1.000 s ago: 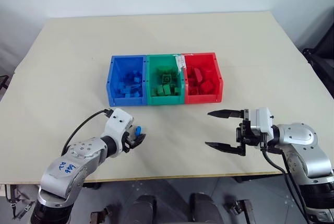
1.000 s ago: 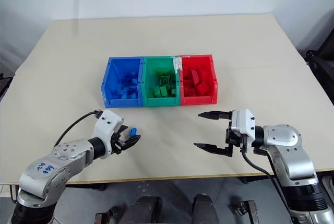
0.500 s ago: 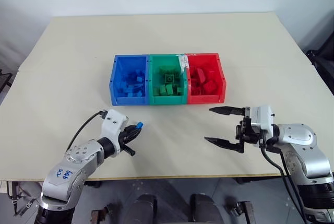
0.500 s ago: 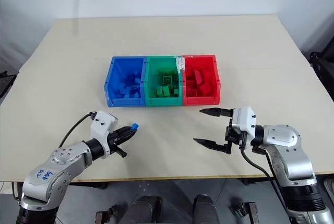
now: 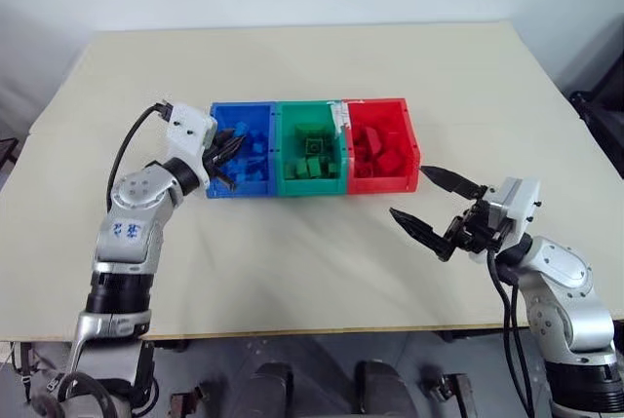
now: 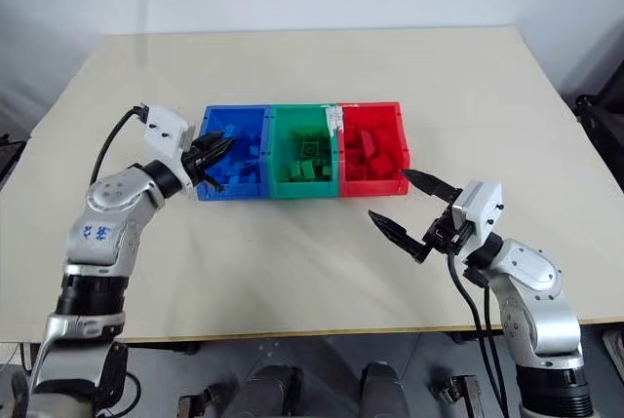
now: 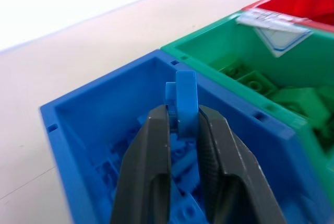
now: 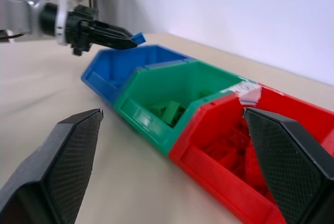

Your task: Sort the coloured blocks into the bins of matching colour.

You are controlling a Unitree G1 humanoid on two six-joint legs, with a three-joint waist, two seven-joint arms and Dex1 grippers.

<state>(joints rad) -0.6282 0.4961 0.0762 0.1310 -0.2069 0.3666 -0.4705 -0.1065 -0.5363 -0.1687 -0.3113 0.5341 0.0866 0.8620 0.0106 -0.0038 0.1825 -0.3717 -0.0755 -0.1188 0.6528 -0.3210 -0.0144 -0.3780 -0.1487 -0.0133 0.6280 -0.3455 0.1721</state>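
Left wrist view: left claw [image 7: 182, 125] pinches a blue block [image 7: 185, 101] (lower half hidden); right wrist view: right claw [image 5: 434, 206] spread.

Left hand [image 7: 182, 125] pinched — right hand [image 5: 436, 207] agape

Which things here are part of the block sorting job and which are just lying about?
Part of the job:
- small blue studded plastic brick, pinched in the left gripper above the blue bin
- blue rectangular open-top plastic bin
- green bin
- red bin
- right gripper, open, holding nothing

Just lying about:
- white label on the green bin's rim
- beige table
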